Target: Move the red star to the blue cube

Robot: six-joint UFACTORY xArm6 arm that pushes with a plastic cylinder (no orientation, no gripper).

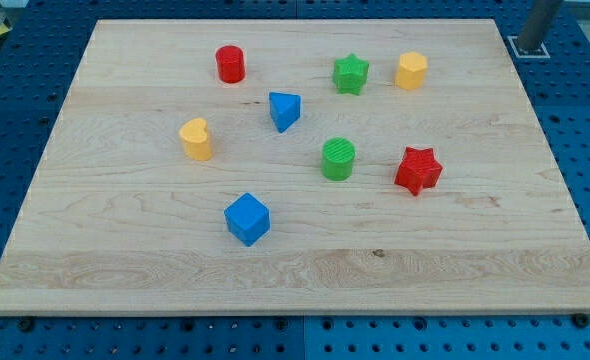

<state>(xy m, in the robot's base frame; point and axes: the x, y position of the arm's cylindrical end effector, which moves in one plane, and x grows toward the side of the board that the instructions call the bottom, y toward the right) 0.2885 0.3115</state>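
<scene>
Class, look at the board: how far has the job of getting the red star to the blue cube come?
Nothing looks done: the red star sits at the view's right, apart from the blue cube lower left, with a green cylinder beside the star. Nothing is in hand; my tip is off the board at the view's top right. The whole push remains.

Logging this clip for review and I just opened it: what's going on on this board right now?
Nothing is being pushed at this moment. My tip is off the board at the view's top right. The red star sits toward the view's right, and the blue cube lies well apart from it, lower and to the view's left. The green cylinder stands just left of the star, so moving the star to the cube is not yet begun.
</scene>
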